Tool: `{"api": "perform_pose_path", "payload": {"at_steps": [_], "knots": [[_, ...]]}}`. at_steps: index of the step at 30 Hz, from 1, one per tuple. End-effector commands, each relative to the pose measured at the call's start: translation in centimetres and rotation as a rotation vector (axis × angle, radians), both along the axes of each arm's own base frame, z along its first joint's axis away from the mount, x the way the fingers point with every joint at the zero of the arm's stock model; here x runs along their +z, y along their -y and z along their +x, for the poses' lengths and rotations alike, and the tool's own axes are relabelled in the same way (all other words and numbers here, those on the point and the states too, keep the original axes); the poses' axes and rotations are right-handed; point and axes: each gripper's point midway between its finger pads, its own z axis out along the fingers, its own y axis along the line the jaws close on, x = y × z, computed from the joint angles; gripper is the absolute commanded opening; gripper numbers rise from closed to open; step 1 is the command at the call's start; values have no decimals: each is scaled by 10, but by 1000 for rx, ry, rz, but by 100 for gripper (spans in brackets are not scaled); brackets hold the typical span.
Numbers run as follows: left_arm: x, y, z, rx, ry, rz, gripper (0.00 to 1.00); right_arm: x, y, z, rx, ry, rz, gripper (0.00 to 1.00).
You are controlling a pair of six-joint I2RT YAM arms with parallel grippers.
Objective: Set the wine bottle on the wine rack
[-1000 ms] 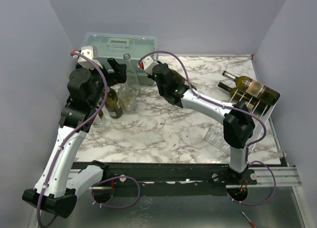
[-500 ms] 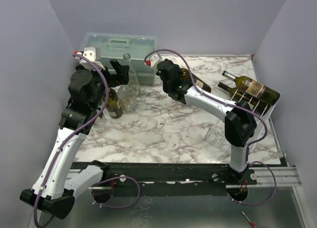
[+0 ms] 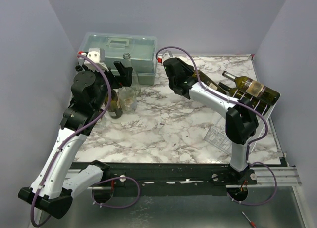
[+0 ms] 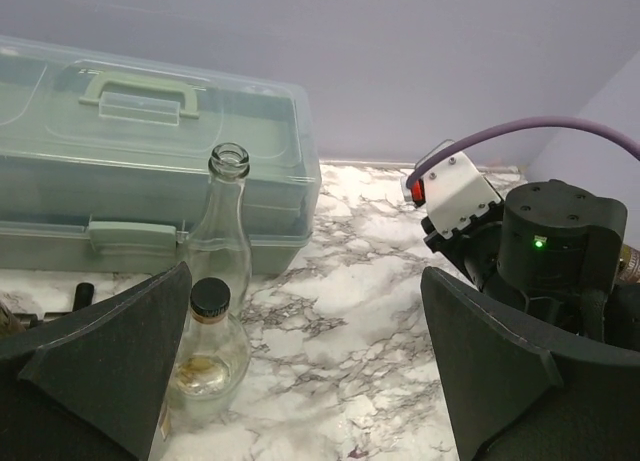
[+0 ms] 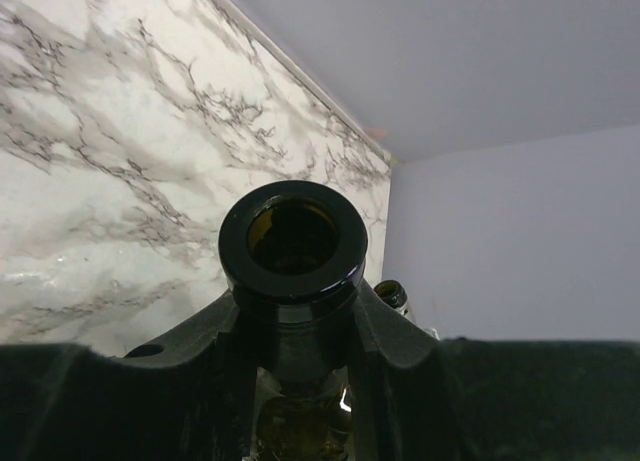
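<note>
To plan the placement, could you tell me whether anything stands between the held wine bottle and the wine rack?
Nothing visible stands between the wine bottle and the wine rack; a labelled bottle already lies on it.

This is a robot test cell in a lab. Plain lilac walls box in a marble-patterned surface. A left arm and right arm stand bolted to a metal rail.

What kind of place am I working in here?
Probably a robot test cell, not a home: plain lilac walls box in a marble-patterned table, with staged props such as a wine rack and a plastic toolbox.
</note>
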Motion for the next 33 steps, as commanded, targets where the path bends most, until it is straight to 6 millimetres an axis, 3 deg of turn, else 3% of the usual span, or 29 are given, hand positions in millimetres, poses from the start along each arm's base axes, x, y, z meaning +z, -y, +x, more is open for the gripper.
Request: {"api": "perform_pose_path", "payload": {"at_steps": [1,19,33], "knots": [[-4,-3,-2,18,-12,32,99,8,25,-1,-102,-17,-75,1],[-8,1,0,13,-24,42,99,-46,60,11,-139,-198,-154,1],[-8,5,-2,0,-22,44,99,-71,86,5,-154,-326,-262,1]]}}
